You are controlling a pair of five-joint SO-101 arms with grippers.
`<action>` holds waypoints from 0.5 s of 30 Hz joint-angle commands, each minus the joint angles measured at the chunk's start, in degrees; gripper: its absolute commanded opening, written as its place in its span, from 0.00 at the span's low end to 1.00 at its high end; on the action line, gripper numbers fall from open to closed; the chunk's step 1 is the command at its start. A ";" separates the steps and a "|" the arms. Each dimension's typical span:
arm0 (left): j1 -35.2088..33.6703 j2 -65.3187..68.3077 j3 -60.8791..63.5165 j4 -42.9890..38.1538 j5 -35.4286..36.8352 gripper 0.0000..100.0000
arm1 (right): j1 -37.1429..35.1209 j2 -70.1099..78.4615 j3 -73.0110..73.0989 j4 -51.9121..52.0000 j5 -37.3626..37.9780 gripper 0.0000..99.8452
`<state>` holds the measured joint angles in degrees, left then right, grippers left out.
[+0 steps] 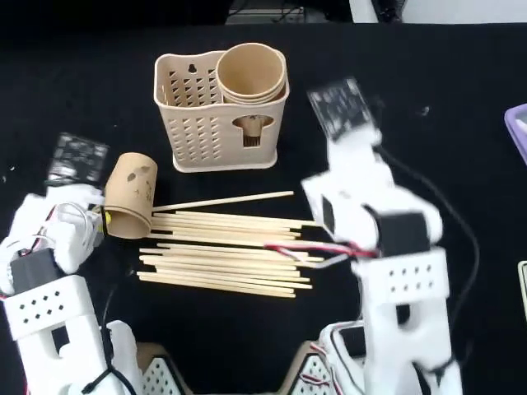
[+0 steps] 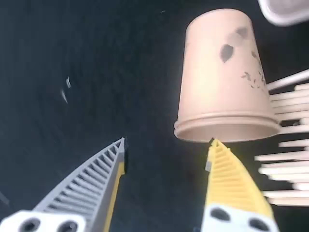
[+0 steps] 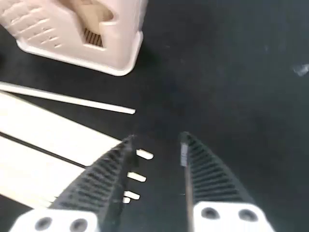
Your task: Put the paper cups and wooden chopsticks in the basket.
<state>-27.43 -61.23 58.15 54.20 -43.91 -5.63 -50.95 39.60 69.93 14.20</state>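
High view's black table (image 1: 82, 82) carries scattered chopsticks (image 1: 222, 265); left gripper (image 2: 166, 141) and right gripper (image 3: 157, 137) gape, empty.

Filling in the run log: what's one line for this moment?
left claw open by fallen paper cup | right claw open at chopsticks | basket holds stacked cups

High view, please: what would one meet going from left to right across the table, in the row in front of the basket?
Left arm → lying paper cup → pile of wooden chopsticks → right arm.
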 commanded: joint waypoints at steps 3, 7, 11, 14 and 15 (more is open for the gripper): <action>0.57 -0.97 9.63 -17.58 -2.55 0.27 | 2.37 -14.02 20.53 -10.55 0.26 0.15; 0.92 -1.05 15.96 -25.05 -2.20 0.27 | 2.02 -17.98 25.63 -11.43 0.00 0.15; 1.10 -1.05 19.30 -31.03 -0.88 0.27 | 2.02 -19.03 27.56 -11.43 -2.02 0.15; 1.27 -1.05 20.00 -34.20 3.08 0.27 | 1.93 -19.03 29.32 -12.75 -1.93 0.15; 1.89 -1.05 20.00 -34.73 4.40 0.27 | 1.93 -19.03 30.20 -13.71 -1.93 0.15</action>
<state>-26.73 -61.23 78.64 22.20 -43.03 -4.31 -68.70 69.05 58.77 12.79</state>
